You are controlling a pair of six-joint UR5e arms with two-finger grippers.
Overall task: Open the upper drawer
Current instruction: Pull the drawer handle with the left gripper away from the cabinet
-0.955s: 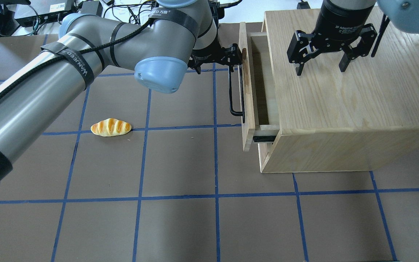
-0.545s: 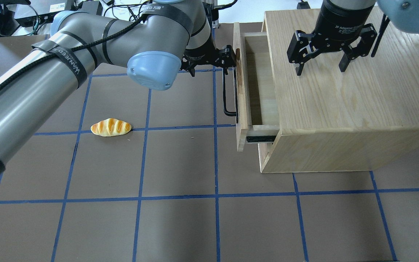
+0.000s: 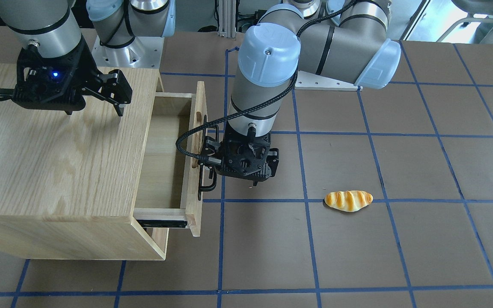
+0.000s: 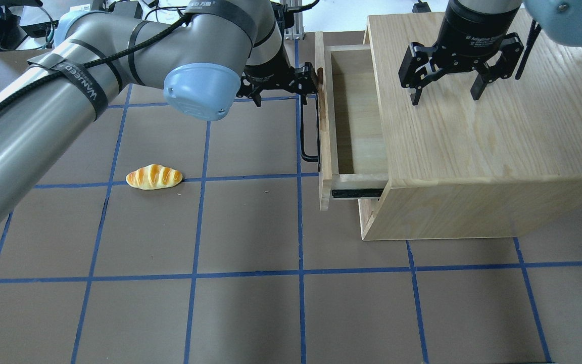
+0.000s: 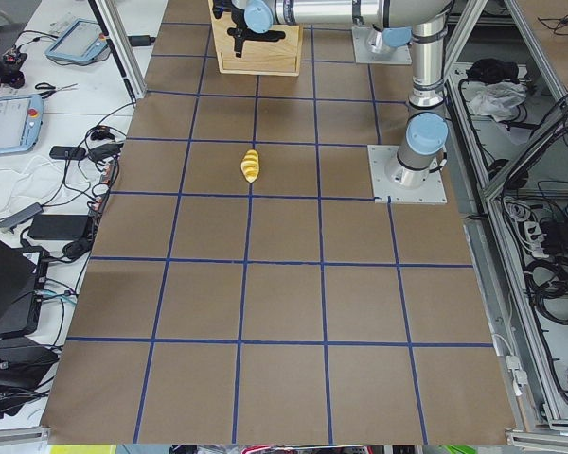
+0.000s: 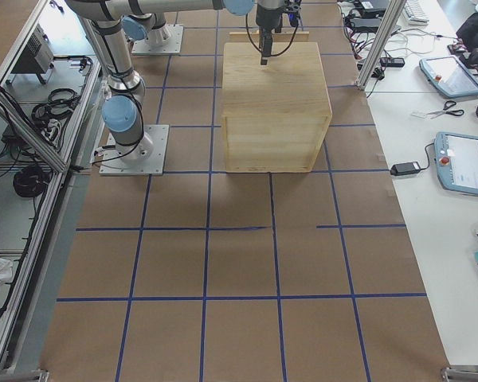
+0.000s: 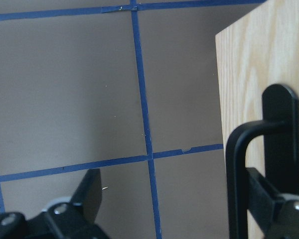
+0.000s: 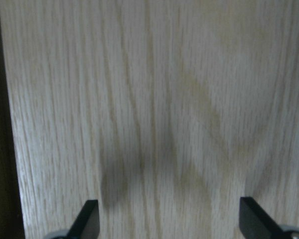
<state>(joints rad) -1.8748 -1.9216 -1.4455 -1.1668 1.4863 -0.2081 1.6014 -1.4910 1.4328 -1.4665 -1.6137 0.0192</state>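
Observation:
The upper drawer of light oak stands partly pulled out of the oak cabinet, with its black slide rail showing; it also shows in the front-facing view. My left gripper is open at the drawer's black bar handle. In the left wrist view one finger sits between the handle bar and the drawer front, and the other stands well apart. My right gripper is open, fingertips down at the cabinet top.
A toy bread roll lies on the brown mat with blue grid lines, left of the drawer; it also shows in the front-facing view. The cabinet's lower front stays shut below the drawer. Cables and devices line the table's far edge.
The drawer has slid further out of the cabinet, toward the view's left. My left arm has moved left with the handle. The right gripper has not moved.

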